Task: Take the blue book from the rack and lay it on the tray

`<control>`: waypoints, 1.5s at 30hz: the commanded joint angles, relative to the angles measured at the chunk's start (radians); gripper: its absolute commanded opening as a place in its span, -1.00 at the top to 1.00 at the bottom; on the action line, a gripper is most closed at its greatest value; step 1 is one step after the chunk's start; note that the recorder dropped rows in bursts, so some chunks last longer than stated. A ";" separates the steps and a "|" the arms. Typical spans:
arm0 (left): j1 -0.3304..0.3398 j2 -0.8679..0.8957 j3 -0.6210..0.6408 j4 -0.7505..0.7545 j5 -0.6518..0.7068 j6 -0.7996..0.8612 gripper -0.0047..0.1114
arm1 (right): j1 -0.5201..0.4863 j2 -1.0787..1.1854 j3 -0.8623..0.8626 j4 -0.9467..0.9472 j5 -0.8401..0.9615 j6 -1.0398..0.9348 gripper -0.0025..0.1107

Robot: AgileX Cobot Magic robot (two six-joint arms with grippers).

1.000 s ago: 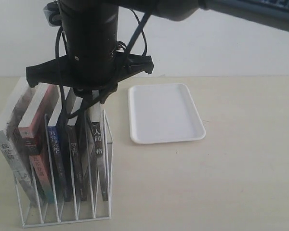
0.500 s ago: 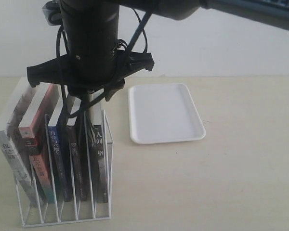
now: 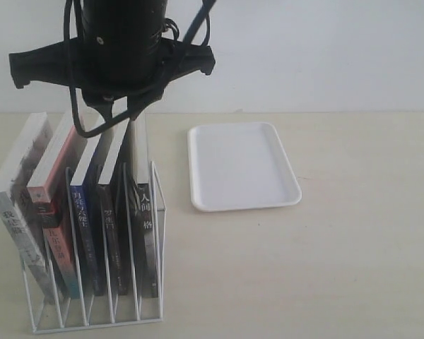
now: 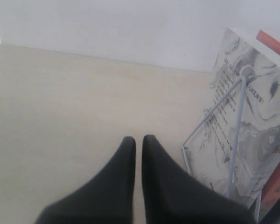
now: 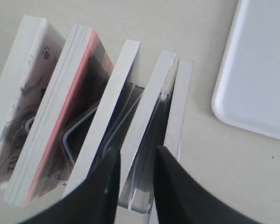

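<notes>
Spotted the blue book [image 3: 81, 226] standing in the rack [image 3: 138, 307], third slot from the left in the exterior view, tipped back a little like its neighbours. Not lifted out, not on the tray [image 3: 244, 166]. Can make out white characters on the blue spine, too small to read. From the right wrist view, mostly just getting its white page edge plus a sliver of dark cover.

Boxed in on one side by a red-spined book [image 3: 53, 233] and a grey marbled book [image 3: 18, 212] at the far end, on the other by two black-spined books [image 3: 113, 233]. All five tucked between the wire dividers.

Moving on to the right gripper [image 5: 136, 161]: hanging over the book tops, jaws spread apart, gripping nothing. Looks lined up over the page edge of the black-spined neighbour rather than the blue one, though hard to call for sure from that angle. Can't tell whether touching any of the tops either.

Found the tray lying flat on the pale table [image 3: 353, 268], off to the right of the rack in the exterior view, near it but not touching.

Lastly the left gripper [image 4: 138, 140]: clenched, tips almost together with only a hairline slit, nothing between them. Sitting low over bare table, just beside the marbled end of the rack.
</notes>
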 commanded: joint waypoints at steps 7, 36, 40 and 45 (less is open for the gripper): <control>0.003 -0.002 0.003 0.000 -0.001 0.005 0.84 | 0.000 -0.008 -0.003 0.004 -0.003 0.003 0.53; 0.003 -0.002 0.003 0.000 -0.001 0.005 0.84 | 0.002 0.062 0.034 0.005 -0.006 -0.002 0.53; 0.003 -0.002 0.003 0.000 -0.001 0.005 0.84 | 0.002 0.037 0.034 -0.022 -0.014 -0.002 0.53; 0.003 -0.002 0.003 0.000 -0.001 0.005 0.84 | 0.002 0.011 0.034 0.007 -0.043 0.000 0.53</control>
